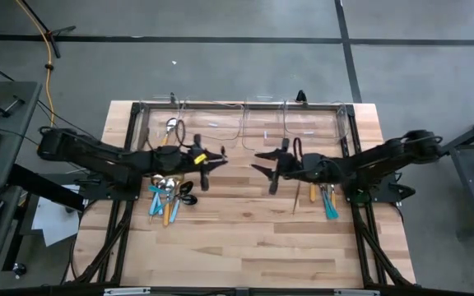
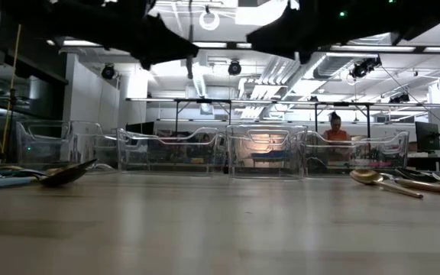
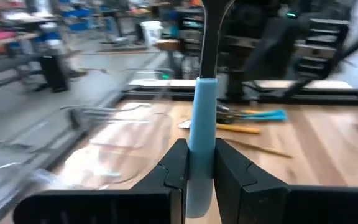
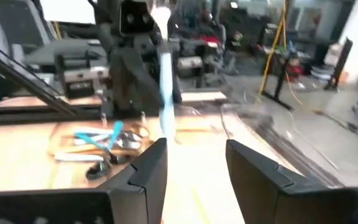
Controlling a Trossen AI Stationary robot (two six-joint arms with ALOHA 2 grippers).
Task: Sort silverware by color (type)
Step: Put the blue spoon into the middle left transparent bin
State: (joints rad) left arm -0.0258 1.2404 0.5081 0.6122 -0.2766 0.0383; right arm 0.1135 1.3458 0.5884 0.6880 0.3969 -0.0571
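Note:
My left gripper (image 1: 219,156) (image 3: 201,152) is over the middle of the table, shut on a utensil (image 3: 204,93) with a light-blue handle and a dark head. My right gripper (image 1: 258,162) (image 4: 194,155) faces it from the right. It is open with nothing between its fingers, and its wrist view shows the utensil (image 4: 165,87) upright just ahead. The rest of the silverware lies flat on the table in two piles: a left pile (image 1: 168,197) and a right pile (image 1: 323,197). Both have orange and blue handles and gold pieces. My left gripper pinches the light-blue handle (image 3: 201,140) between its two fingers, low on the handle. The handle's free end (image 3: 197,202) sticks out past the fingers. The fingers come about level from the table's left and lie across the utensil. The utensil stands roughly upright, dark head up, lifted clear of the table.
A row of clear plastic bins (image 1: 237,123) (image 2: 266,153) lines the far edge, and a spoon (image 1: 171,127) lies in the left one. Loose spoons (image 2: 67,174) (image 2: 376,179) lie low at both sides. Bare wood (image 1: 245,238) runs along the near half of the table.

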